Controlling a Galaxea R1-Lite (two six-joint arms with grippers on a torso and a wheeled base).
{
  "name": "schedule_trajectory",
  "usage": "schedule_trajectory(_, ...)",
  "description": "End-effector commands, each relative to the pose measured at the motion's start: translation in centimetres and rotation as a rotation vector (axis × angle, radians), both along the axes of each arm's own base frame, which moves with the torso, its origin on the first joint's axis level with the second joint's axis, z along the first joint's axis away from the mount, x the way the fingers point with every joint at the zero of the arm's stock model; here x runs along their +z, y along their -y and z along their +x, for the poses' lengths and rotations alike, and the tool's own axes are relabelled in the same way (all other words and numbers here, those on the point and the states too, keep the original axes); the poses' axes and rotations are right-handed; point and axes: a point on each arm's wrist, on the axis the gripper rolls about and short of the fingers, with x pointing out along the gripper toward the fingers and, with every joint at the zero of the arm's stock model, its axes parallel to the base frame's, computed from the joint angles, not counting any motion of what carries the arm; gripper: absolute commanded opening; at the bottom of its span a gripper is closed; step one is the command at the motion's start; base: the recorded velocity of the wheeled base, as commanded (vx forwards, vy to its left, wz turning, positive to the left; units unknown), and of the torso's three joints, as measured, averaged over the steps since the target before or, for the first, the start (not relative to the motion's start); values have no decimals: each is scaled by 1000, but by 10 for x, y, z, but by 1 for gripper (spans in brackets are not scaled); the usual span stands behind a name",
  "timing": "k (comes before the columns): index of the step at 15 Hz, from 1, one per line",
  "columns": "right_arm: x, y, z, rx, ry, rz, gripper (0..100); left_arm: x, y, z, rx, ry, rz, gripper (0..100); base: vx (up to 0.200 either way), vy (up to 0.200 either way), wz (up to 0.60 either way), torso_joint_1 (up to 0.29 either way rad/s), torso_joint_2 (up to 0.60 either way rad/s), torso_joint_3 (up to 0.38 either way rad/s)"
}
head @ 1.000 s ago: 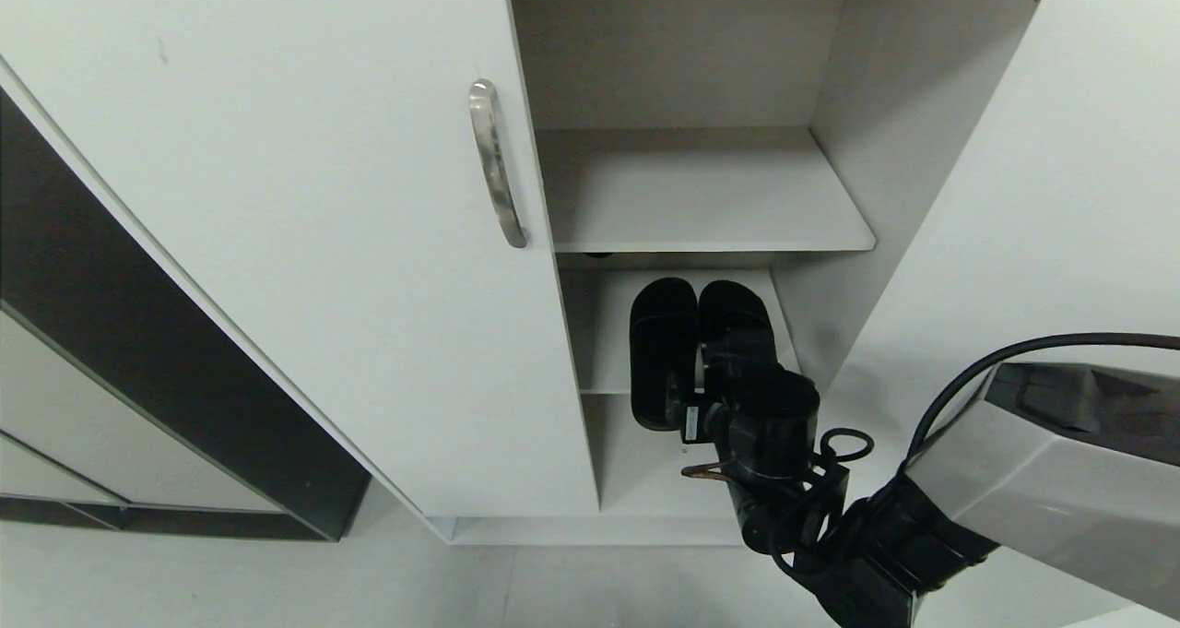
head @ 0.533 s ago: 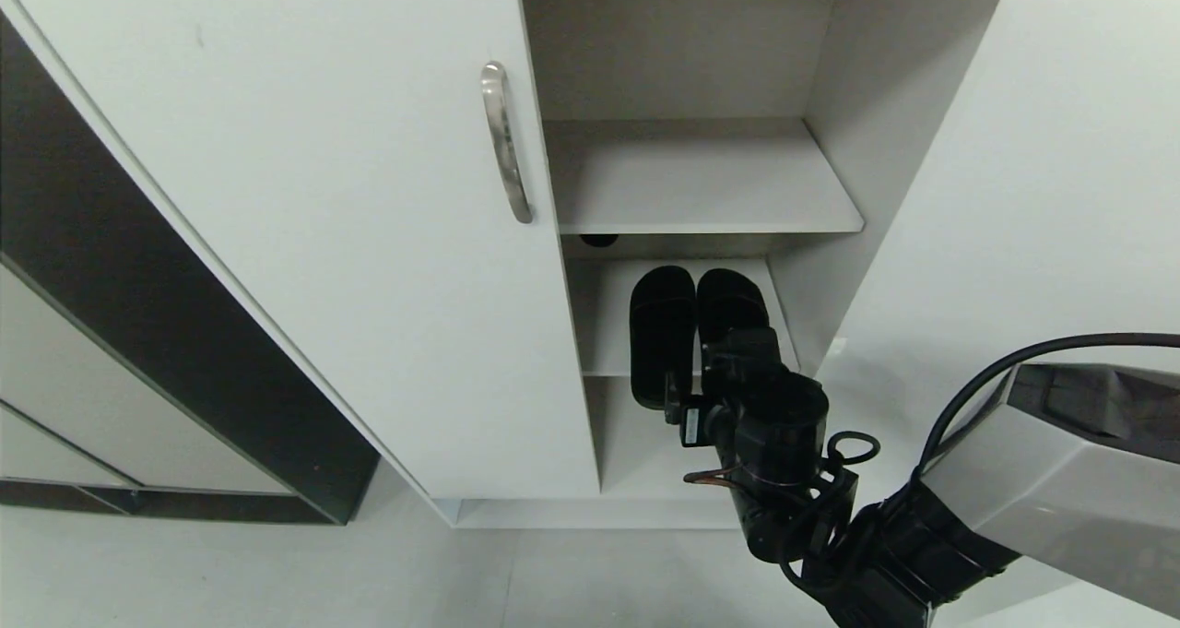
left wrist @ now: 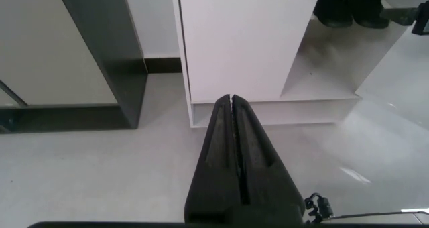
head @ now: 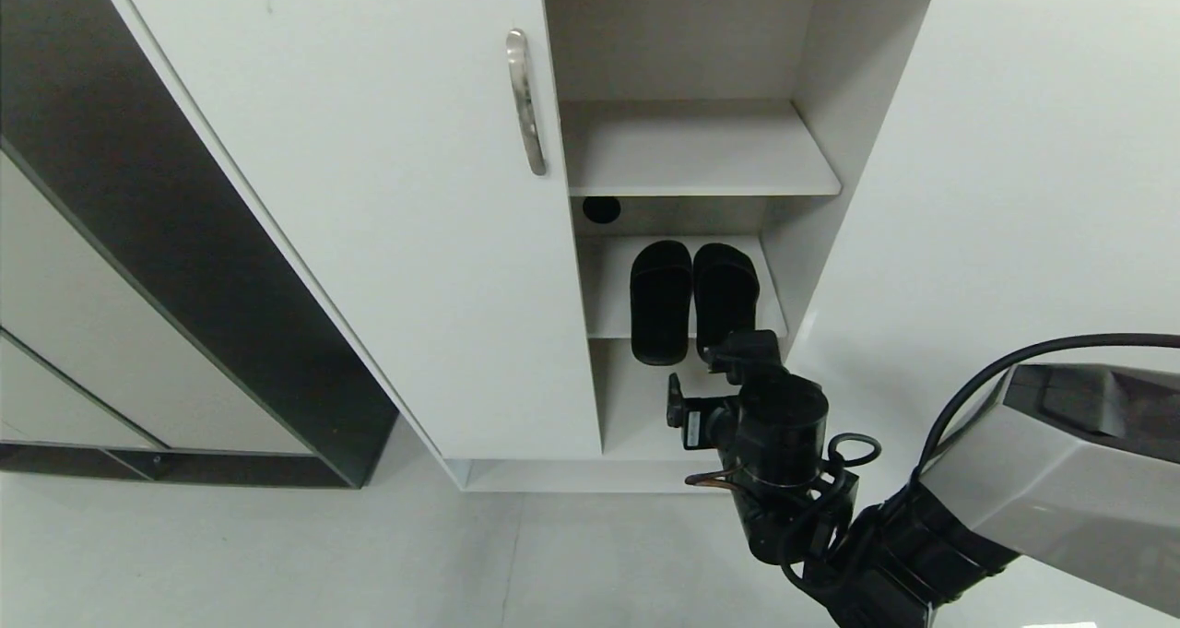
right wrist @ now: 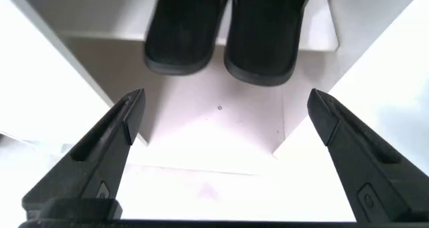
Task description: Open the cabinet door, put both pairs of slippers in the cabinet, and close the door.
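- Well, the cabinet (head: 811, 47) stands with its right door (head: 1014, 167) swung wide open and its left door (head: 369, 195) closed. A metal handle (head: 525, 102) runs upright near the left door's inner edge.
- One pair of black slippers (head: 693, 298) lies side by side on the middle shelf (head: 604, 287). The toes point to the back and the heels stick a little over the shelf's front edge.
- The right gripper (head: 708, 367) hangs just in front of those heels, before the opening of the lowest compartment. Its two fingers (right wrist: 110, 144) are spread very wide, though less wide than the two slippers together. There is nothing between them, and they stay apart from the slippers.
- The left gripper (left wrist: 232, 102) is low over the floor (left wrist: 100, 167), in front of the bottom edge of the closed left door. Its fingers are pressed flat against each other and it carries nothing.
- Above the slippers is the upper shelf (head: 691, 148), and under it a small round dark hole (head: 601, 209) shows in the back wall.
- To the left of the cabinet a dark panel (head: 138, 195) runs down to the floor.
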Motion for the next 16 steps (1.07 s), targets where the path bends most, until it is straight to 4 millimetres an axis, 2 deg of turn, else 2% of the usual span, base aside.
schedule_trajectory(1,-1,1,0,-1,-3,-2,100,0,0,0,0,-2,-1,0,0,0,0,0,0,0)
schedule_trajectory(11,2,4,-1,-6,4,4,100,0,0,0,-3,-3,2,0,0,0,0,0,0,0)
schedule_trajectory(16,0,6,-2,-6,-2,-6,100,0,0,0,-3,-3,2,0,0,0,0,3,2,171)
